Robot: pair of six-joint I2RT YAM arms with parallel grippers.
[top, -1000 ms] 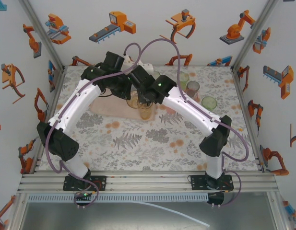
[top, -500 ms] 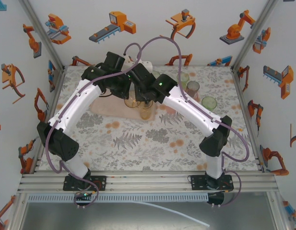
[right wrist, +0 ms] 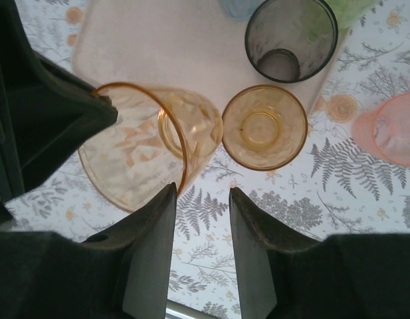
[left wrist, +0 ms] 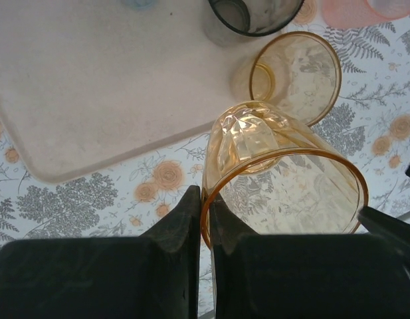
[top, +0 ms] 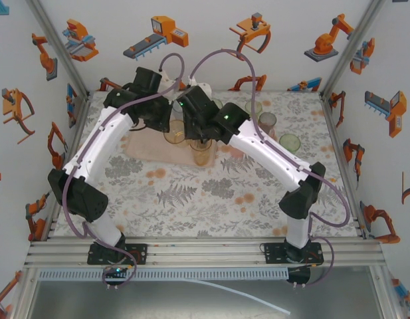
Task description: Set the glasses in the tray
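Presently, the left pincer is clenched on the rim of an orange glass, one finger inside the wall and one outside. In the left wrist view the glass is seen hanging tilted from that pinch, its mouth toward the camera and its base pointing away. It is held above the flowered table, just off the near edge of the tray, which lies toward 10 o'clock.

A second orange glass is seen upright at 1 o'clock, close by the tray's corner. Whether its base rests on the rim or just off it cannot be told. A grey glass is stood on the tray at 12 o'clock.

The right pincer is spread, with nothing between its fingers. In its own view it is poised over the table, with the held glass at 9 o'clock and the second orange glass at 1 o'clock. A pink glass is left on the table at 3 o'clock, well apart from the tray.

The glasses are judged light, thin-walled and fairly stiff, with a smooth skin that may slip. A pinch on one side of the rim lets the glass swing and tilt, as is seen here. It would likely need to be brought upright over the tray before release, since a tapered glass is easily tipped onto its side.
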